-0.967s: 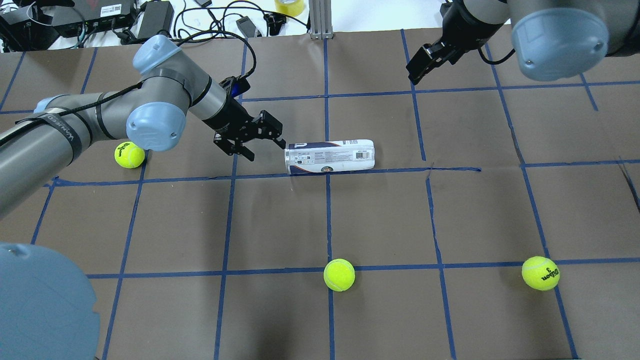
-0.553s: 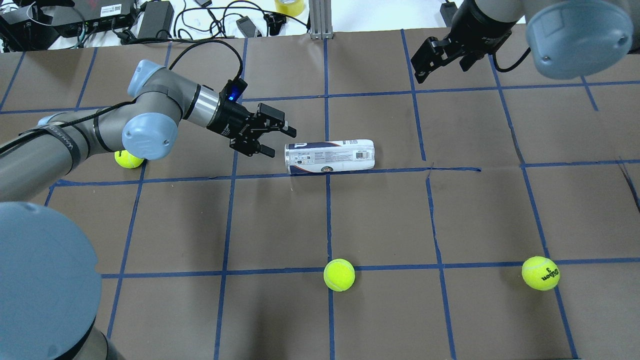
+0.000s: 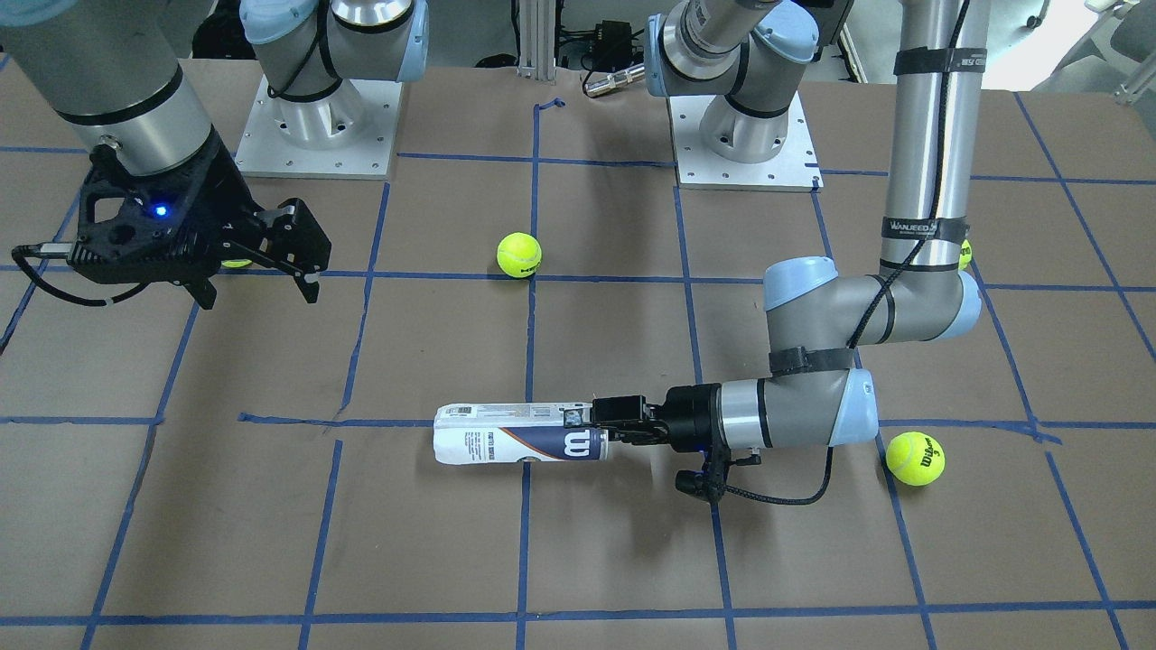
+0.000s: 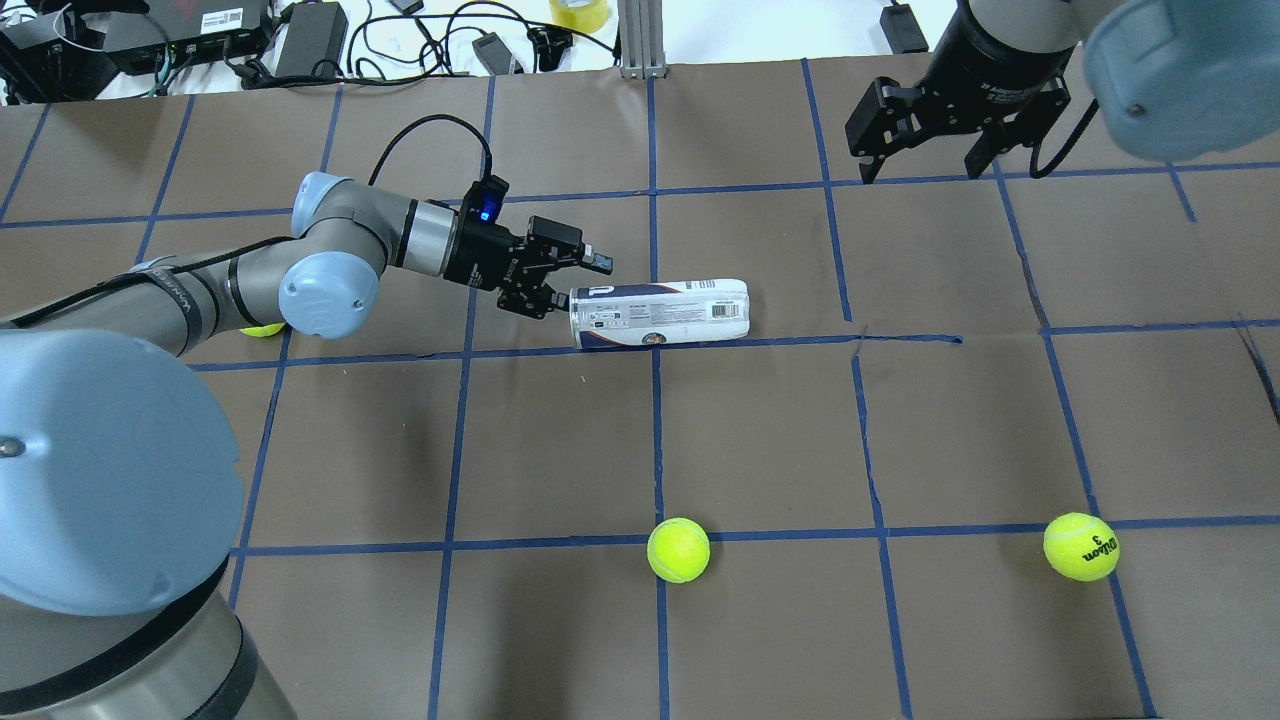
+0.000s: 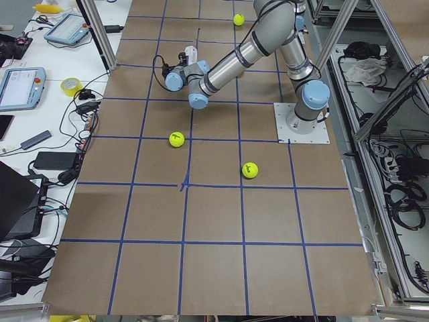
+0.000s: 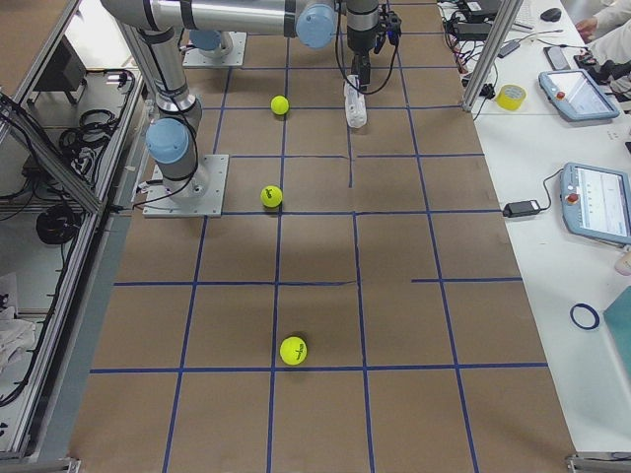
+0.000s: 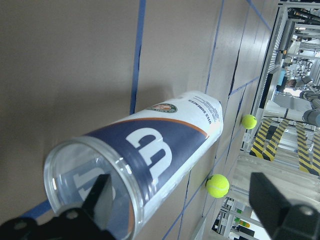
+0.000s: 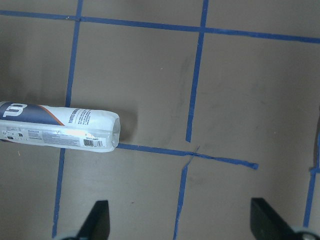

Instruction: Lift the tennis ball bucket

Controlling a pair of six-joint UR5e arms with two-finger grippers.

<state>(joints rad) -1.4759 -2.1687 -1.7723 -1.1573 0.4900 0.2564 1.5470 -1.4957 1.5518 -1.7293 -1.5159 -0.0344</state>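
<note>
The tennis ball bucket (image 4: 660,312) lies on its side near the table's middle, a clear tube with a white and navy label and a white "W" (image 3: 575,443). My left gripper (image 4: 572,285) is open at the tube's left end, level with it. In the left wrist view the tube's clear round end (image 7: 90,185) sits at one finger (image 7: 100,200), and the other finger (image 7: 280,205) stands well to the side. I cannot tell whether a finger touches the tube. My right gripper (image 4: 920,165) is open and empty, raised over the far right of the table, and it sees the tube (image 8: 60,125) below.
Yellow-green tennis balls lie at front middle (image 4: 678,549), front right (image 4: 1081,546) and partly hidden behind my left arm (image 4: 262,329). Cables, power bricks and a tape roll (image 4: 578,12) lie beyond the far edge. Blue tape lines grid the brown table (image 4: 760,430).
My left gripper has moved right and down to the tube's left end, its wrist turned level with the table. My right gripper has shifted right and rotated. The tube has not moved.
</note>
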